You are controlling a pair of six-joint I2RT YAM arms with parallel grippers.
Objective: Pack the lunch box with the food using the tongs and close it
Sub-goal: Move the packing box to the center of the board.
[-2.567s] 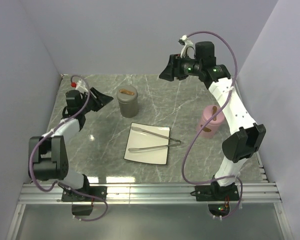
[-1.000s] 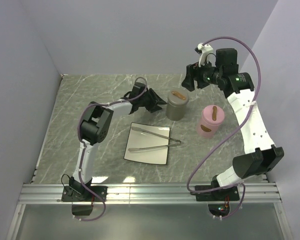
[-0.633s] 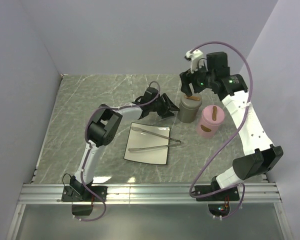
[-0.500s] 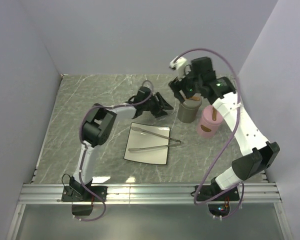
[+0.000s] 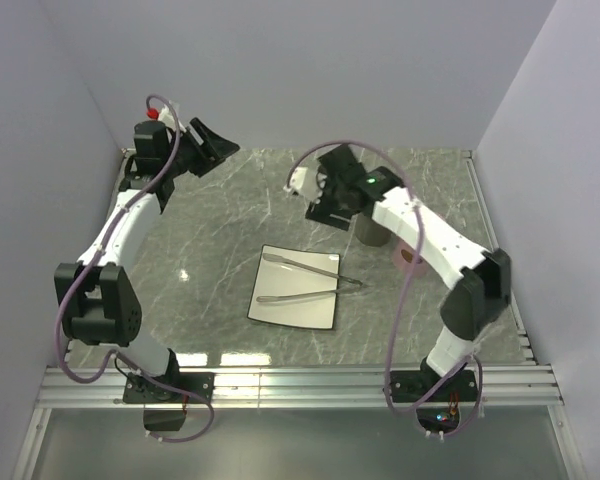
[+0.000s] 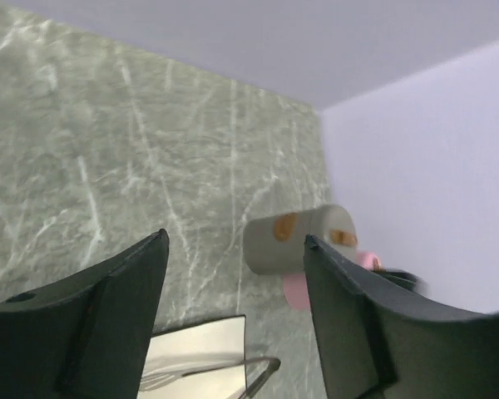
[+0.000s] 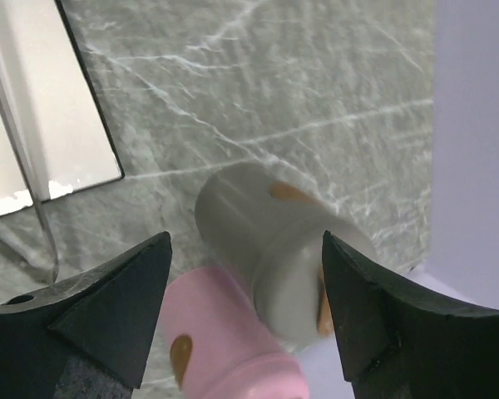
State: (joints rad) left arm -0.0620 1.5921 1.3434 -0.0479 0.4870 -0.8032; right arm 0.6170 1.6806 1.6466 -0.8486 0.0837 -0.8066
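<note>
grippers: left gripper (image 6: pixel 234 241) has jaws spread wide and empty, high over the 11 o'clock corner of the table (image 5: pixel 230 230). right gripper (image 7: pixel 245 241) has jaws spread and empty, above the grey container (image 7: pixel 274 258), fingers clear of it. tongs (image 5: pixel 302 266) lie on the white plate (image 5: pixel 310 312), at 6 o'clock from the right gripper and 5 o'clock from the left, well apart from both.

Grey canister (image 7: pixel 262 237), pink canister (image 7: pixel 233 349), white plate (image 5: pixel 296 310), veined grey table (image 5: pixel 230 215)
</note>
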